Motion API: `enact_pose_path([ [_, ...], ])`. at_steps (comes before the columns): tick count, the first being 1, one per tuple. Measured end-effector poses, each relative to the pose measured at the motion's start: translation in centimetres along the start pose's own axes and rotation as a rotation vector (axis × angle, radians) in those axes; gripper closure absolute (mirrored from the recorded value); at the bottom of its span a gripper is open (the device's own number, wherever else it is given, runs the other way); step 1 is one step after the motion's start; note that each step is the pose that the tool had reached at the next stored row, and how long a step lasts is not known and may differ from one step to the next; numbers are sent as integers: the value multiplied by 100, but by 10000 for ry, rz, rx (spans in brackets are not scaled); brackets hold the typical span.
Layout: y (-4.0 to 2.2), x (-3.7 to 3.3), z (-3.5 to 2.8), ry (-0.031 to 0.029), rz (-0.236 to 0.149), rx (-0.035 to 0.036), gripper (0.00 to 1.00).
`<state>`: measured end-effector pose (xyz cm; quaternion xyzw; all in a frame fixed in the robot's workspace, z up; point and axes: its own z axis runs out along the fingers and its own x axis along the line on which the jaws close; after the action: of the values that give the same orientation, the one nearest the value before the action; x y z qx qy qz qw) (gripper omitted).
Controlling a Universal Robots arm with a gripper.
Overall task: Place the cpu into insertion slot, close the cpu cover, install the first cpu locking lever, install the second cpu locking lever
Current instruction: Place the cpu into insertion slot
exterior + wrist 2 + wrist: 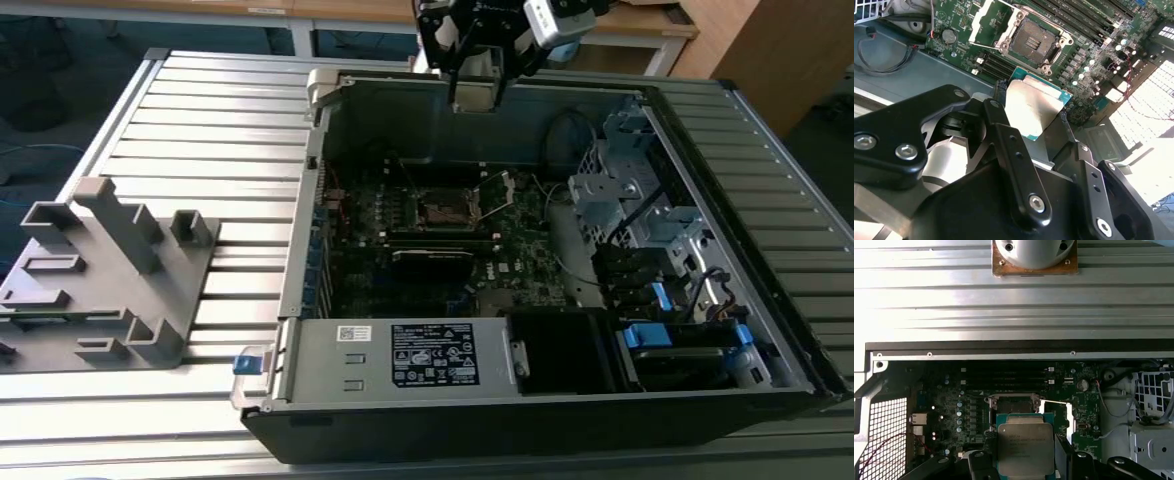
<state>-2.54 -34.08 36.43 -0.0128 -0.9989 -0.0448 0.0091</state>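
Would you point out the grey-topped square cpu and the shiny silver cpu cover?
grey-topped square cpu (pixel 1025 449), first wrist view, metal top.
shiny silver cpu cover (pixel 979 24), second wrist view, frame bar.

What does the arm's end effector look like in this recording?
The end effector is glossy black. It is built from flat linkage bars with rounded ends that form two fingers, and the bars are joined by silver screws. In the exterior view, a pale grey block sits beside the black wrist assembly.
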Motion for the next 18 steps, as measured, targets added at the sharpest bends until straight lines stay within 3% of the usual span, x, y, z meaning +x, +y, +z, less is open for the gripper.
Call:
enact_pose_path([
  [18, -4, -1, 44, 0, 0, 0, 46],
])
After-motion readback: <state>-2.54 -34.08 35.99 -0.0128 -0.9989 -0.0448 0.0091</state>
